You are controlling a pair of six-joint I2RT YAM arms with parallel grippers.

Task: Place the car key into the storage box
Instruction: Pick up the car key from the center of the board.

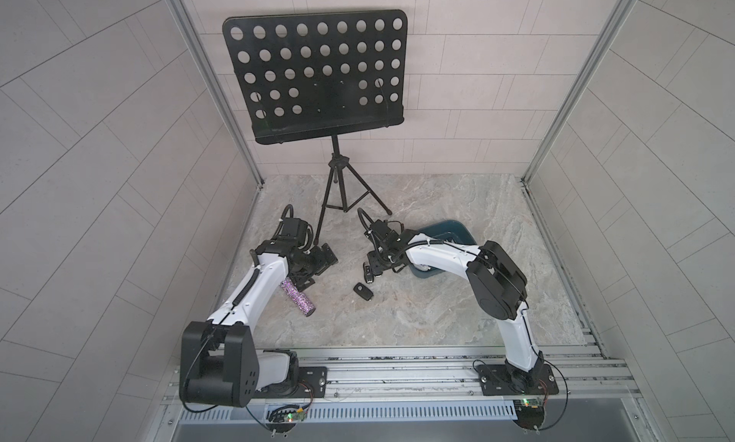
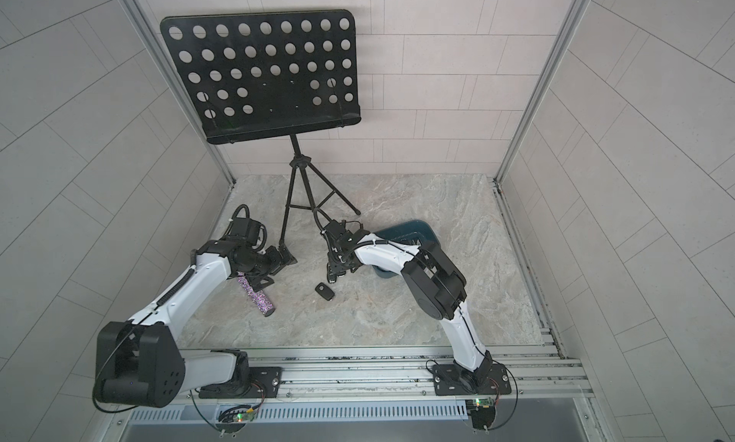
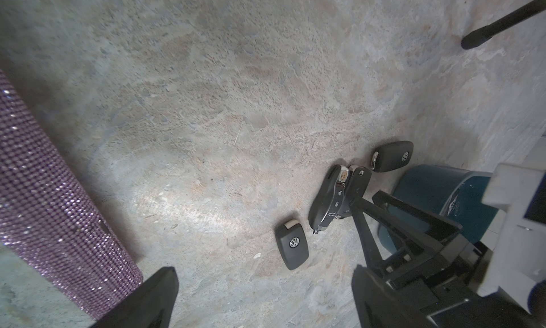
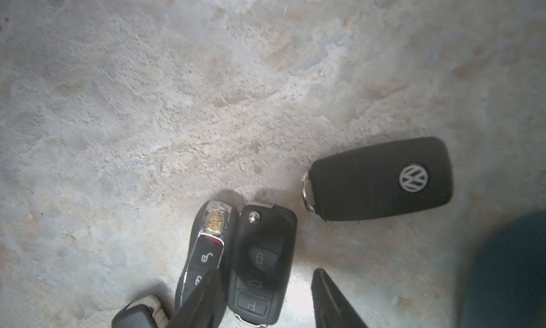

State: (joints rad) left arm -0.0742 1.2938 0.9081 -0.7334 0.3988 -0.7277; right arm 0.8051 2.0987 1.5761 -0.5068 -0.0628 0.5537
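Observation:
Several black car keys lie on the marble floor. In the right wrist view a flip key with buttons [image 4: 263, 261] sits between the fingers of my right gripper [image 4: 265, 272], which is open, with a gap on one side. One of its fingers [image 4: 201, 300] overlaps a chrome-trimmed key [image 4: 206, 246] beside it. A badge-marked key [image 4: 381, 179] lies further off, and another [image 1: 363, 291] rests alone. The teal storage box [image 1: 453, 231] stands just behind the right arm, partly hidden by it. My left gripper [image 3: 263, 269] hangs open and empty above the floor, short of the keys.
A purple glitter roll [image 1: 298, 296] lies beside the left gripper. A black perforated music stand [image 1: 314, 74] on a tripod stands at the back, one leg [image 1: 324, 221] reaching between the two arms. Walls enclose three sides.

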